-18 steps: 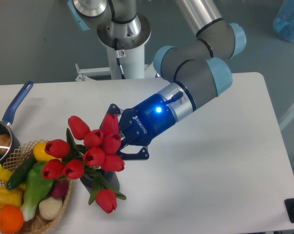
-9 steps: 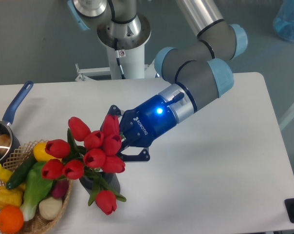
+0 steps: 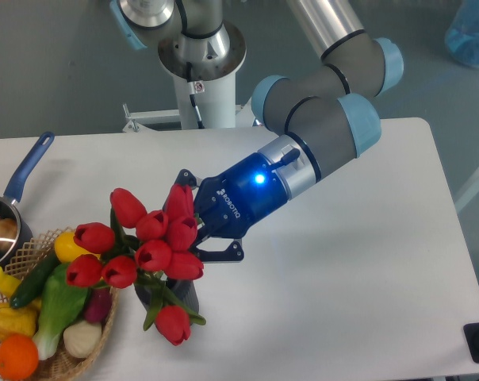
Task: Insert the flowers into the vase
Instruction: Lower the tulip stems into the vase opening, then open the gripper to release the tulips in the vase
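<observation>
Camera view, the only one: the flowers stand with their stems down in the vase, near the front left corner of the tabletop, just beside the basket of toy vegetables. Compared with a second ago the bunch has hardly moved. The gripper sits against the blooms; whether its fingers grip anything I cannot tell.

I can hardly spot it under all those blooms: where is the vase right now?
The vase stands low and left of centre on the white table, mostly hidden under the flowers, just right of the wicker basket and below the gripper.
</observation>
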Controlling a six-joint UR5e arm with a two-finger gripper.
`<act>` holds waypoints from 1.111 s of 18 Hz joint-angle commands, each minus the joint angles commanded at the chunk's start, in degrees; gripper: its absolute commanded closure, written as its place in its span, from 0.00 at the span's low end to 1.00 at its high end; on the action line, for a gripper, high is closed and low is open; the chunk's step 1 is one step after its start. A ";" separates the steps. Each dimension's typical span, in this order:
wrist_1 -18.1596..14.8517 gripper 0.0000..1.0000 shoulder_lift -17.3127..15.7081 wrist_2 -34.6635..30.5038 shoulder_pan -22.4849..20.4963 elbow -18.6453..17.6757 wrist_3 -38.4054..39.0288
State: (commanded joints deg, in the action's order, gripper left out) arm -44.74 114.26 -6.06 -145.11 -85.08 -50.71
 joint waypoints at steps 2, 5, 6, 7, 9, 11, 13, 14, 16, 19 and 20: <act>0.00 0.92 0.17 0.00 0.00 0.00 0.00; 0.00 0.92 1.05 -0.09 0.00 0.00 -0.26; 0.00 0.92 1.23 -0.09 0.00 0.00 -0.79; 0.00 0.92 1.23 -0.09 0.00 0.00 -0.79; 0.00 0.92 1.14 -0.09 0.00 -0.26 -0.79; 0.00 0.91 1.32 -0.18 0.00 -0.61 -0.88; 0.00 0.90 1.41 -0.35 0.00 -1.05 -0.97; 0.00 0.90 1.84 -0.35 -0.09 -1.23 -1.49; 0.00 0.90 2.63 -0.61 0.00 -1.84 -3.51; 0.00 0.88 2.73 -2.11 -0.09 -3.16 -4.75; 0.00 0.88 2.64 -2.37 -0.09 -3.86 -4.75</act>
State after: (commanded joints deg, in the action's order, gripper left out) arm -44.74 116.90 -8.43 -145.20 -88.94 -55.46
